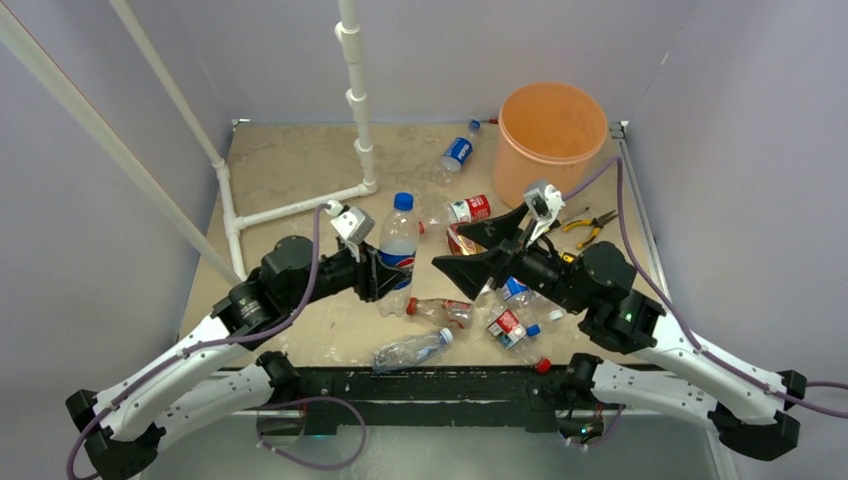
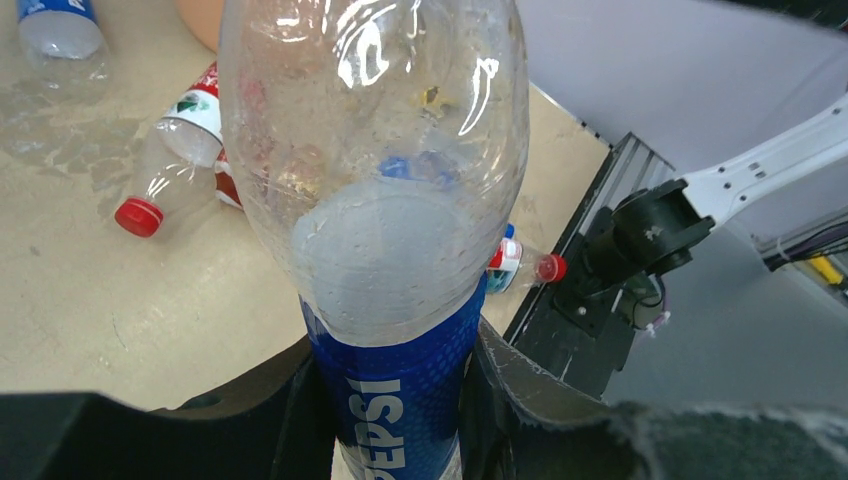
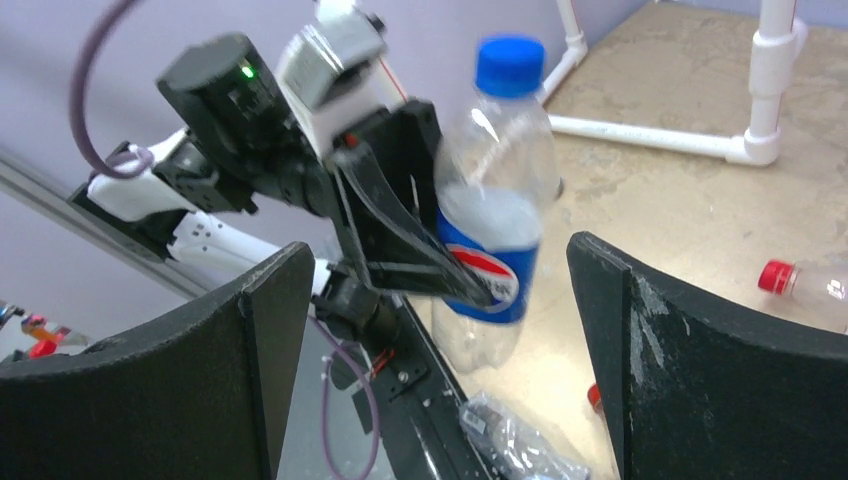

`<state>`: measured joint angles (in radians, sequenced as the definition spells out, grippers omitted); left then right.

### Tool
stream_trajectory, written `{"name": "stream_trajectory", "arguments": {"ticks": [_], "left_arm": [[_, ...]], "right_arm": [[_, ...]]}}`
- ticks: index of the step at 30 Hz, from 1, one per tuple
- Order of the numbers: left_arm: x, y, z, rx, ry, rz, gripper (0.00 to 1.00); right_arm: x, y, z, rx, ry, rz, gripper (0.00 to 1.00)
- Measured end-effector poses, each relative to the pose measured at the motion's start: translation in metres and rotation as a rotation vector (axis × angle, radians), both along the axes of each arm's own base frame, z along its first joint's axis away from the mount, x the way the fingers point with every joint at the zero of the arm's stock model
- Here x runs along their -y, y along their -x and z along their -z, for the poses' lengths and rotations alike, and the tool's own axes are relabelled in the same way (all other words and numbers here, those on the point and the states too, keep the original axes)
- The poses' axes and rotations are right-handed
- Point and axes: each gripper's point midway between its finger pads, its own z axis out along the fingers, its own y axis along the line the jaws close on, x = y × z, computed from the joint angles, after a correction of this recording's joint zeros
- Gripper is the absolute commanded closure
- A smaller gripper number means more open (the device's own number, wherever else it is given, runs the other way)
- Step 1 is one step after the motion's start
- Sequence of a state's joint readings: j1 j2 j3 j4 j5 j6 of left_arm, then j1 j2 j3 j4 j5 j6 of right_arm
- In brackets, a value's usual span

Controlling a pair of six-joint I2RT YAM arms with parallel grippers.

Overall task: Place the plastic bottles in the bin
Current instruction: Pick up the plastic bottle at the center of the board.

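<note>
My left gripper (image 1: 385,272) is shut on a clear Pepsi bottle (image 1: 398,248) with a blue cap and blue label, holding it upright by the label (image 2: 400,395) above the table. It also shows in the right wrist view (image 3: 495,200). My right gripper (image 1: 478,248) is open and empty, facing the held bottle from the right; its fingers (image 3: 690,360) frame it. The orange bin (image 1: 551,140) stands at the back right. Other bottles lie on the table: a blue-labelled one (image 1: 458,152) near the bin, red-labelled ones (image 1: 468,210), (image 1: 440,310), (image 1: 512,328), and a clear one (image 1: 410,350) at the front.
A white pipe frame (image 1: 300,205) stands at the back left with an upright post (image 1: 355,90). Yellow-and-black pliers (image 1: 590,225) lie in front of the bin. A black rail (image 1: 420,385) runs along the table's near edge. Grey walls close in the sides.
</note>
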<state>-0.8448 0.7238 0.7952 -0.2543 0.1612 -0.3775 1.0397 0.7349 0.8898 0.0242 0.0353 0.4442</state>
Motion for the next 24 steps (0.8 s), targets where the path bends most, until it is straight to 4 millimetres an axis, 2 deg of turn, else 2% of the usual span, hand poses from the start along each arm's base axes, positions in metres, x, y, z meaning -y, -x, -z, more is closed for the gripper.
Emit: {"name": "stream_trajectory", "arguments": {"ticks": [3, 7, 12, 17, 21, 24], "left_arm": [[0.006, -0.002, 0.009, -0.005, -0.040, 0.027, 0.84], [0.018, 0.002, 0.021, -0.020, -0.090, 0.107, 0.83], [0.018, 0.016, 0.013, 0.023, -0.076, 0.188, 0.84], [0.019, 0.023, 0.000, 0.071, -0.042, 0.225, 0.84], [0.022, 0.023, -0.002, 0.077, -0.034, 0.243, 0.84], [0.024, 0.024, -0.001, 0.075, -0.033, 0.251, 0.84]], "right_arm": [[-0.003, -0.002, -0.017, 0.019, -0.011, 0.001, 0.03], [-0.010, -0.007, -0.027, 0.029, -0.001, 0.003, 0.16], [-0.023, -0.014, -0.043, 0.030, 0.027, -0.001, 0.19], [-0.028, -0.022, -0.025, 0.001, 0.095, 0.025, 0.27], [-0.037, -0.030, -0.006, -0.029, 0.153, 0.033, 0.37], [-0.038, -0.035, 0.000, -0.042, 0.169, 0.052, 0.41]]}}
